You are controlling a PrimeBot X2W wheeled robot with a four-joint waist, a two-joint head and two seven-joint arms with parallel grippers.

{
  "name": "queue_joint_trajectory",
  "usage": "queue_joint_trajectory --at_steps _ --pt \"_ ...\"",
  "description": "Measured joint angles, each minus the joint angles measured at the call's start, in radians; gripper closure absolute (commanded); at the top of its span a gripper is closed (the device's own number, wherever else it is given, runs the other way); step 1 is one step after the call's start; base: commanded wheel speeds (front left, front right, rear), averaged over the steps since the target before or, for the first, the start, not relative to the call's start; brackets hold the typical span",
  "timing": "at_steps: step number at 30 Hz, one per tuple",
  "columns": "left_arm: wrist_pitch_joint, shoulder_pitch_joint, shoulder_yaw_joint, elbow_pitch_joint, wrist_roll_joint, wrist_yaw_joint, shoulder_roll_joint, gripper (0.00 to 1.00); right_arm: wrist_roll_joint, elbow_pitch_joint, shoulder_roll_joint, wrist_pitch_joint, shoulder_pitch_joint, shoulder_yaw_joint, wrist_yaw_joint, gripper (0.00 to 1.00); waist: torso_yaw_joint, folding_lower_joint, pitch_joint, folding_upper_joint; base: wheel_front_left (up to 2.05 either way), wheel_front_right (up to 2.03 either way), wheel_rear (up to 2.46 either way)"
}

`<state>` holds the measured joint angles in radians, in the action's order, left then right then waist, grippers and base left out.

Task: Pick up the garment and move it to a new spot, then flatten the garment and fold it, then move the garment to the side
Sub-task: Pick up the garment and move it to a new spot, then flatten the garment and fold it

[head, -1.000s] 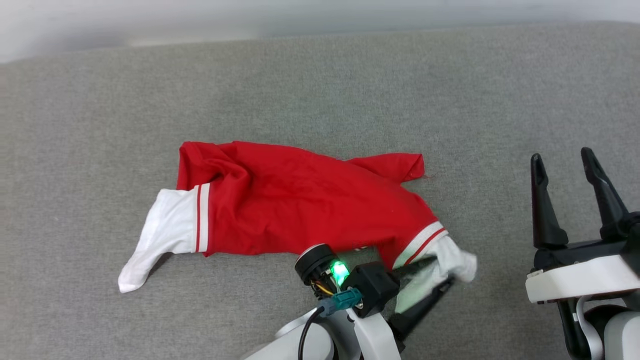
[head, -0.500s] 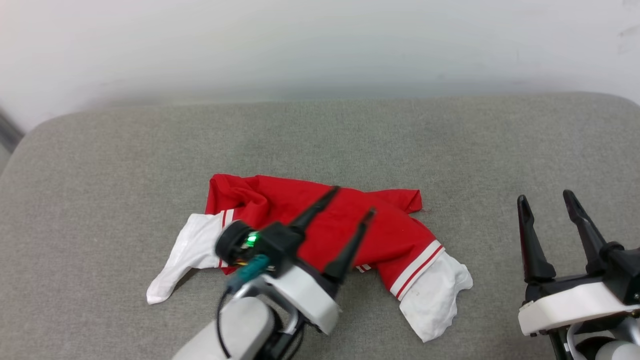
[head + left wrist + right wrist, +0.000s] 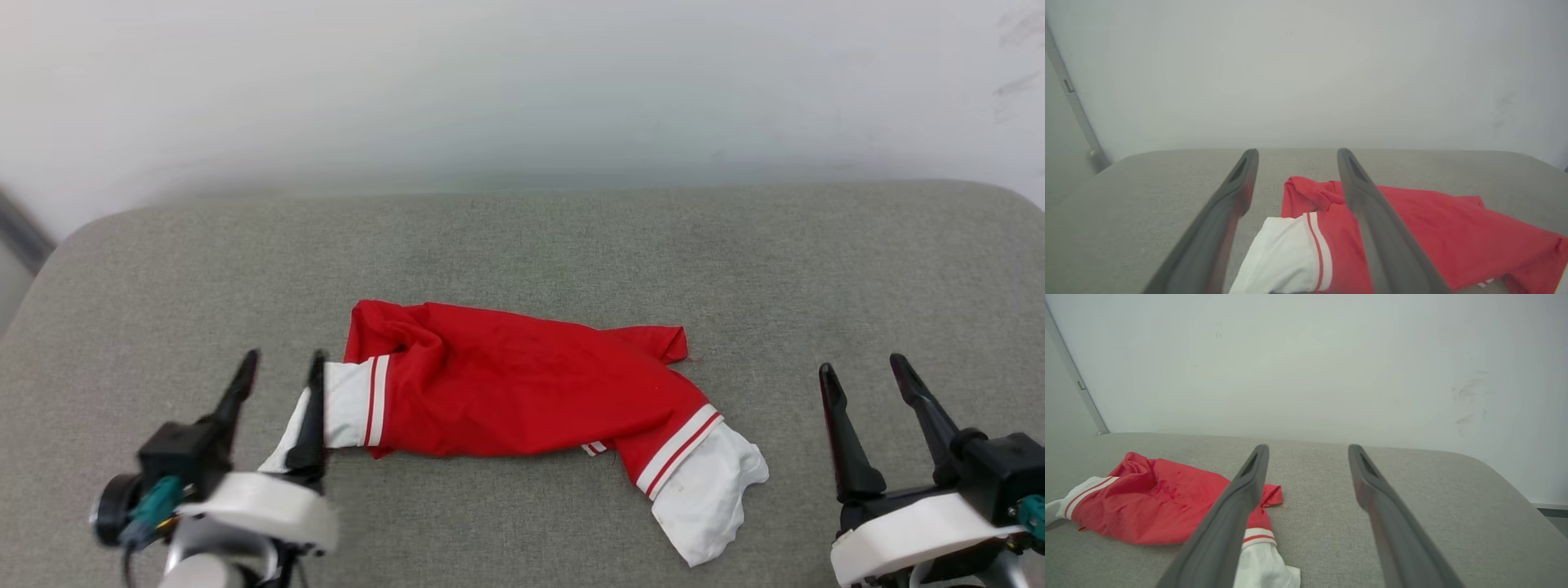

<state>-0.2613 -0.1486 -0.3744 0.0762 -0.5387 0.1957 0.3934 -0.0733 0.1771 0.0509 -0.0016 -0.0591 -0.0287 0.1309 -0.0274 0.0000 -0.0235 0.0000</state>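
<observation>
Red garment (image 3: pixel 522 392) lies rumpled on a grey cushion (image 3: pixel 571 245). The left end effector (image 3: pixel 285 354) and right end effector (image 3: pixel 861 363) gape empty, the left well above a white sleeve (image 3: pixel 347 404).

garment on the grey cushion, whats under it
The garment lies crumpled straight on the grey cushion, which shows all around it. Nothing else pokes out at its edges. The patch directly beneath, and any fabric folded under, is covered.
</observation>
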Motion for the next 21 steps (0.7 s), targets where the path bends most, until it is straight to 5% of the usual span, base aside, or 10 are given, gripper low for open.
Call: queue_joint_trajectory --at_steps 6,21 --pt "-0.002 0.125 0.123 -0.044 0.027 0.007 0.033 0.00 -0.006 -0.002 0.000 0.009 -0.026 -0.002 0.000 0.00 0.000 -0.0001 0.020 0.0000 0.00 0.00 0.00" --pt "-0.002 0.153 0.127 -0.048 0.056 -0.038 0.017 0.00 -0.037 -0.016 0.000 0.082 -0.046 -0.017 0.000 0.00 0.004 0.0000 0.027 0.0000 0.00 0.00 0.00"
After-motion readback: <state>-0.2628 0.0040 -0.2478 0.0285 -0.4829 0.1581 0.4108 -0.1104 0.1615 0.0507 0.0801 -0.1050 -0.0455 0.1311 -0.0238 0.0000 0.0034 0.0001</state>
